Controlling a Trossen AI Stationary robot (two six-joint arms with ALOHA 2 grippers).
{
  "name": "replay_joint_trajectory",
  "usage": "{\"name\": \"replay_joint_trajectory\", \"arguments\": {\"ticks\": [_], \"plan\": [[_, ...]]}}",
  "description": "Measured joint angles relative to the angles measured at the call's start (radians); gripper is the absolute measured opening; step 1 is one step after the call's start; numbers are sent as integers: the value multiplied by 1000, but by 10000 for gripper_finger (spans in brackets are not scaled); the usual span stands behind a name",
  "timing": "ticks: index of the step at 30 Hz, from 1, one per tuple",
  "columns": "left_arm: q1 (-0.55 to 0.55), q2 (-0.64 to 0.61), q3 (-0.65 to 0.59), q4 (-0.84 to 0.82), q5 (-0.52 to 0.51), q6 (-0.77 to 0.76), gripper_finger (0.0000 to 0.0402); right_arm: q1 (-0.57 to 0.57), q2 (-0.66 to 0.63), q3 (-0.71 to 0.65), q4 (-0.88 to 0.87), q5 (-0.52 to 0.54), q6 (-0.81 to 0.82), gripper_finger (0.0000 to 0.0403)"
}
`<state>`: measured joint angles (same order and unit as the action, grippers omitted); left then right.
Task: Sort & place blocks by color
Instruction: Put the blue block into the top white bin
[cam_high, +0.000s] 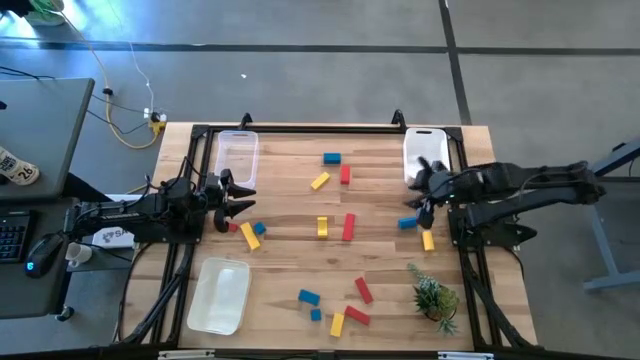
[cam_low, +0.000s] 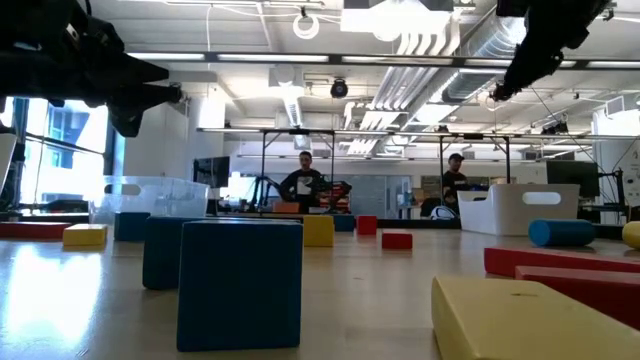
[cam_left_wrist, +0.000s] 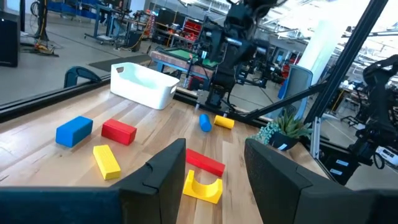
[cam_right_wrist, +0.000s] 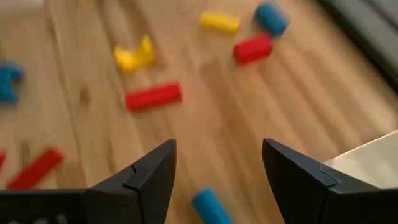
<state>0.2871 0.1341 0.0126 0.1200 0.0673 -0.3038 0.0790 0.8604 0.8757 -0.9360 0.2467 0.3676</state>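
Red, yellow and blue blocks lie scattered flat on the wooden table. My left gripper hovers open above the table's left side, just far of a red block, a yellow bar and a blue block. Its wrist view looks between the open fingers at a yellow arch block and a red bar. My right gripper hovers open at the table's right side, above a blue cylinder, with a yellow block nearby.
A clear bin stands at the far left, a white bin at the far right and a shallow clear tray at the near left. A small green plant stands at the near right. More blocks lie mid-table and near the front edge.
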Motion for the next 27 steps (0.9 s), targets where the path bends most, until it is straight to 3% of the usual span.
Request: {"name": "replay_joint_trajectory", "arguments": {"ticks": [6,13,27], "plan": [[0,0,0,0,0,0,152,0,131,0,-21,-105,-76,224],[0,0,0,0,-4,0,152,0,289,0,-42,-154,-191,224],[0,0,0,0,-4,0,152,0,568,0,-92,-169,-264,224]]}}
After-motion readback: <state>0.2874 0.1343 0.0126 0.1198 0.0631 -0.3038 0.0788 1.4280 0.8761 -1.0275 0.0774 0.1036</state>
